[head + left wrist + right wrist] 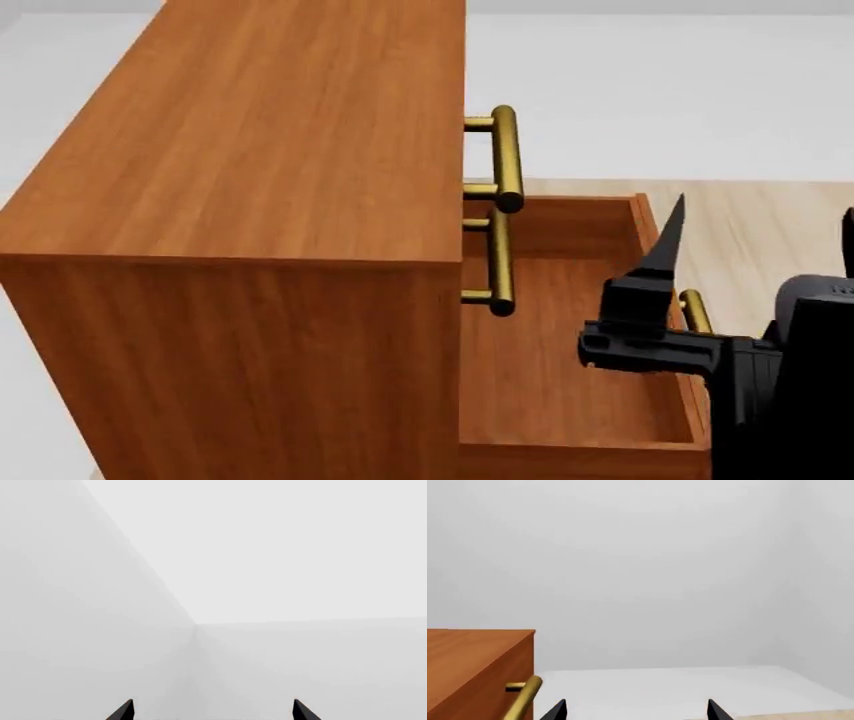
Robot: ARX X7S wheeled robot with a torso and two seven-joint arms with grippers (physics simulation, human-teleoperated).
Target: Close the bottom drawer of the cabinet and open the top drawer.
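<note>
While the left wrist view takes in almost nothing but pale grey walls meeting at a corner, two dark fingertips of the left gripper [212,711] poke into the frame, set well apart with only blank wall between them, so its pincer is spread. Everything else of that gripper is cut off, and none of the furniture shows here.

From the head view, the cabinet [254,200] fills the left and middle, seen from above and one side; its lower part runs out of frame. The top drawer [463,150] sits flush in the cabinet, only its brass handle [505,158] sticking out. A second handle [499,262] shows just beneath it. The bottom drawer [587,400] is pulled well out, its bare wooden inside open to view; its front handle [694,310] is mostly hidden behind the arm. The right gripper [663,262] hangs over the open drawer's front edge, one dark finger pointing up; the other finger cannot be made out from this angle, and the arm's body is cut off at the frame's right side.

The right wrist view shows the cabinet [474,670] corner with part of one brass handle [524,697], the rest cropped. The right gripper [637,711] fingertips stand apart with nothing between them, so it is spread.
</note>
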